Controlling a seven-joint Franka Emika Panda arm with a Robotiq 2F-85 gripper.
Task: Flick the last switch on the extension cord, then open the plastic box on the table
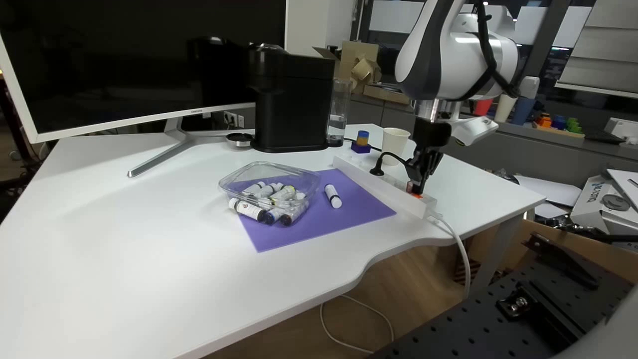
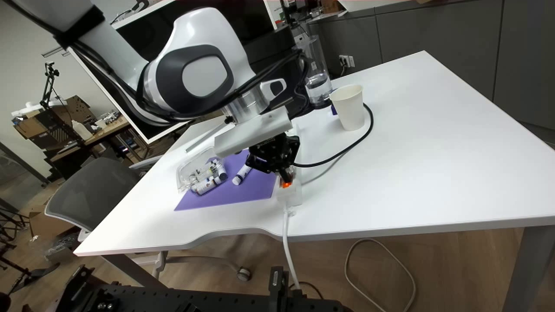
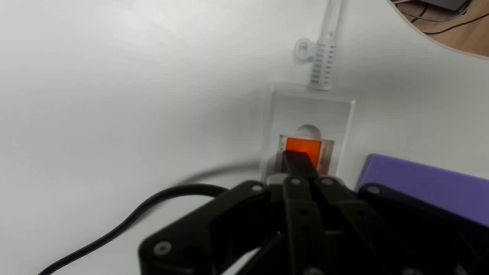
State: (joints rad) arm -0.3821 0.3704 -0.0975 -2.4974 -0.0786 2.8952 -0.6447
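Observation:
The extension cord [image 1: 381, 189] is a long white strip on the white table [image 1: 149, 239], near its curved front edge. It also shows in an exterior view [image 2: 289, 198] and the wrist view [image 3: 311, 109]. Its end switch [image 3: 310, 145], beside the cable exit, glows orange. My gripper [image 1: 417, 189] points down with its fingertips at this switch and seems to touch it. In the wrist view the gripper [image 3: 300, 162] is shut with nothing between the fingers, and hides part of the switch. The clear plastic box [image 1: 254, 172] with several small bottles rests on the purple sheet [image 1: 324, 224]; its lid state is unclear.
A small white stick [image 1: 332, 196] lies between the box and the strip. A black plug [image 1: 377, 170] with a black cable sits in the strip. A white cup [image 2: 349, 110], a glass jug [image 1: 337, 122], a black machine [image 1: 294, 104] and a monitor [image 1: 134, 60] stand behind.

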